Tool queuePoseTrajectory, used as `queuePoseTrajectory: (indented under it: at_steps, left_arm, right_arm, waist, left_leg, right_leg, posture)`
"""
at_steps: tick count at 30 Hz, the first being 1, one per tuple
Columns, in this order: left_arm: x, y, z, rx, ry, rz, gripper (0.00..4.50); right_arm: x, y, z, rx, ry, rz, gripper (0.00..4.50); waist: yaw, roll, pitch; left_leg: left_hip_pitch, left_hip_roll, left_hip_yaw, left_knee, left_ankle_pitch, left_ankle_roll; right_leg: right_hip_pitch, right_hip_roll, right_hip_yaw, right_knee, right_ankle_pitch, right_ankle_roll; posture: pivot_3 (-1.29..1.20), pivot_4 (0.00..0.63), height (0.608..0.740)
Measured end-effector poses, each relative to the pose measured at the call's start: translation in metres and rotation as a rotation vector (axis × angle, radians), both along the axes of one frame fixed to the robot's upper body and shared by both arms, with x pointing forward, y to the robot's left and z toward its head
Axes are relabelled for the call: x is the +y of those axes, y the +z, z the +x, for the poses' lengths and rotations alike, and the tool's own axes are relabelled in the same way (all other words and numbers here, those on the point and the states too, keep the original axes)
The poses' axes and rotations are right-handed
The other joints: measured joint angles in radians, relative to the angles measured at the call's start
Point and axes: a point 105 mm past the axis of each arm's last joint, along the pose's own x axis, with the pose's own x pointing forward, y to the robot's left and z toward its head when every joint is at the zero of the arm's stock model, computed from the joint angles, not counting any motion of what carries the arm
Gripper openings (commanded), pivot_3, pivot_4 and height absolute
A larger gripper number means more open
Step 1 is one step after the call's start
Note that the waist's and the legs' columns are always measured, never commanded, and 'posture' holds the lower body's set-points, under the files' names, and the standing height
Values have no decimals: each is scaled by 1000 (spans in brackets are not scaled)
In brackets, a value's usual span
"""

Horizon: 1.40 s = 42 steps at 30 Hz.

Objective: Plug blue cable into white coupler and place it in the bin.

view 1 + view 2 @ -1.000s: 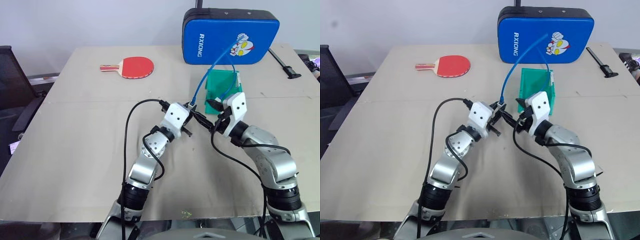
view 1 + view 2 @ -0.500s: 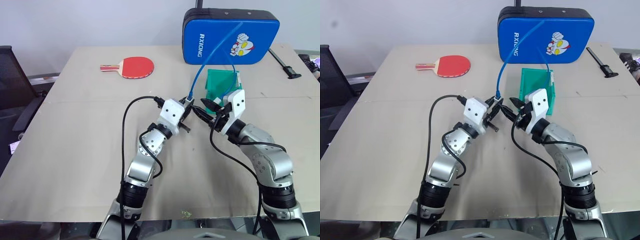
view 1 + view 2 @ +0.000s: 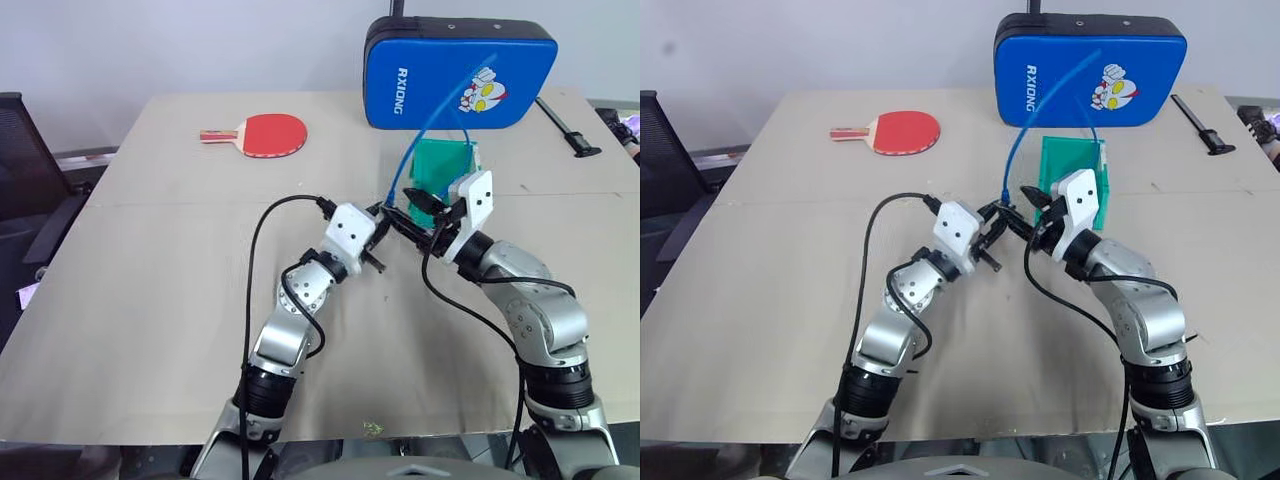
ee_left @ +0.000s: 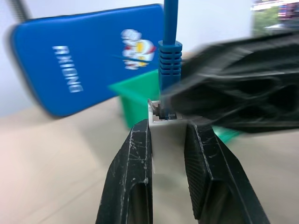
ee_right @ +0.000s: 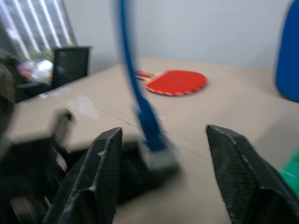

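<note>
Above the middle of the table (image 3: pixel 150 300), the left end effector (image 4: pixel 167 140) is clenched on the white coupler (image 4: pixel 167 130), which sits squarely between its two black fingers (image 4: pixel 133 163) with the socket end facing away from the wrist. The blue cable (image 4: pixel 169 51) stands with its ribbed blue boot right at the coupler's socket and its clear plug down in the opening, though how deep it is seated cannot be told. From there the cable rises and arcs away toward the far side of the table, passing in front of the big blue padded case (image 3: pixel 455 70) before curving back down near the bin (image 3: pixel 442 165). The right end effector (image 5: pixel 161 163) meets the left one from the other side, its fingers (image 5: pixel 238 172) spread apart with the cable's boot and the coupler lying in the gap between them; the right wrist view shows them released, not closed on either part. In the left wrist view one right finger lies just beside the coupler and the plug, and whether it touches them cannot be told. The green bin rests on the table just beyond the right end effector, in front of the blue case. A red table tennis paddle (image 3: pixel 268 133) lies well apart, toward the far left of the table.
</note>
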Motion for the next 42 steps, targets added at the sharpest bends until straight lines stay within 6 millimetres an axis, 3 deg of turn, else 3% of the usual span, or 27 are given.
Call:
queuePoseTrajectory:
  at_steps: [6, 7, 8, 11, 12, 16, 18, 22, 25, 29, 33, 36, 38, 42]
  left_arm:
    - [1, -2, 0, 5, -5, 9, 378]
    - [1, -2, 0, 5, -5, 9, 378]
    - [1, -2, 0, 5, -5, 9, 378]
    - [2, -3, 0, 7, -2, 11, 378]
    - [3, -3, 0, 9, -1, 12, 378]
    - [3, -3, 0, 14, -1, 10, 378]
    - [3, -3, 0, 20, -3, 1, 1443]
    - [5, -1, 0, 19, 2, -14, 2967]
    - [9, 3, -2, 16, 7, -40, 2967]
    - [31, 5, 5, 43, 62, -78, 2967]
    - [86, 13, 16, 26, 212, -57, 2967]
    - [111, 11, 10, 51, 195, -14, 2967]
    - [119, 8, 4, 87, 142, 14, 2967]
    - [123, 19, -12, 124, -7, 24, 2967]
  right_arm:
    - [-1, 2, -2, -8, 29, -13, 2439]
    - [-1, 4, 0, -12, 26, -11, 1948]
    - [-1, 5, 1, -16, 24, -10, 1763]
    - [-2, 5, 3, -13, 13, -6, 297]
    - [-4, 4, 5, -14, 0, -8, 39]
    - [-4, 4, 5, -13, -2, -5, 39]
    - [-4, 4, 5, -12, -2, -3, 0]
    - [-2, 5, 4, -6, 5, 15, 0]
    - [-4, 5, 5, -2, 4, 17, 0]
    - [-20, 18, 15, -21, -34, 13, 0]
    - [-51, 36, 34, -37, -128, -19, 0]
    - [-70, 45, 57, -10, -204, -76, 0]
    - [-81, 44, 74, 43, -252, -113, 0]
    - [-91, 15, 102, 209, -294, -172, 0]
  waist:
    - [1, 0, 0]
    - [0, 0, 0]
    - [1, 0, 0]
    - [1, 0, 0]
    - [2, 0, 0]
    - [1, 0, 0]
    - [1, 0, 0]
    - [1, 0, 0]
    - [1, 0, 0]
    - [1, 0, 0]
    - [-2, 0, 0]
    - [-8, 0, 0]
    - [-10, 0, 0]
    - [-15, 0, 0]
  left_leg:
    - [0, 0, 0, 0, 0, 0]
    - [0, 0, 0, 0, 0, 0]
    - [0, 0, 0, 0, 0, 0]
    - [0, 0, 0, 0, 0, 0]
    - [0, 0, 0, 0, 0, 0]
    - [0, 0, 0, 0, 0, 0]
    - [0, 0, 0, 0, 0, 0]
    - [0, 0, 0, 0, 0, 0]
    - [0, 0, 0, 0, 0, 0]
    - [0, 0, 0, 0, 0, 0]
    - [0, 0, -1, 0, 0, 0]
    - [0, 0, 0, 0, 0, 0]
    - [0, 0, 0, 0, 0, 0]
    - [0, 0, 0, -4, 0, 0]
  right_leg:
    - [0, 0, 0, 0, 0, 0]
    - [0, 0, 0, 0, 0, 0]
    - [0, 0, 0, 0, 0, 0]
    - [0, 0, 0, 0, 0, 0]
    - [0, 0, 0, 0, 0, 0]
    - [0, 0, 0, 0, 0, 0]
    - [0, 0, 0, 0, 0, 0]
    - [0, 0, 0, 0, 0, 0]
    - [0, 0, 1, 0, 0, 0]
    - [0, 0, 1, 0, 0, 0]
    - [-1, 0, 1, 1, 0, 0]
    - [-1, 0, 2, 0, 0, 0]
    - [-1, 0, 1, 0, 0, 0]
    - [-1, 0, 1, -2, 0, 0]
  posture:
    - [0, 150, 740]
    - [0, 150, 740]
    - [0, 150, 740]
    - [0, 150, 740]
    - [0, 150, 740]
    - [0, 150, 740]
    - [0, 150, 740]
    - [0, 150, 740]
    - [0, 150, 740]
    - [0, 150, 740]
    - [0, 150, 740]
    - [0, 150, 740]
    - [0, 150, 740]
    - [0, 150, 740]
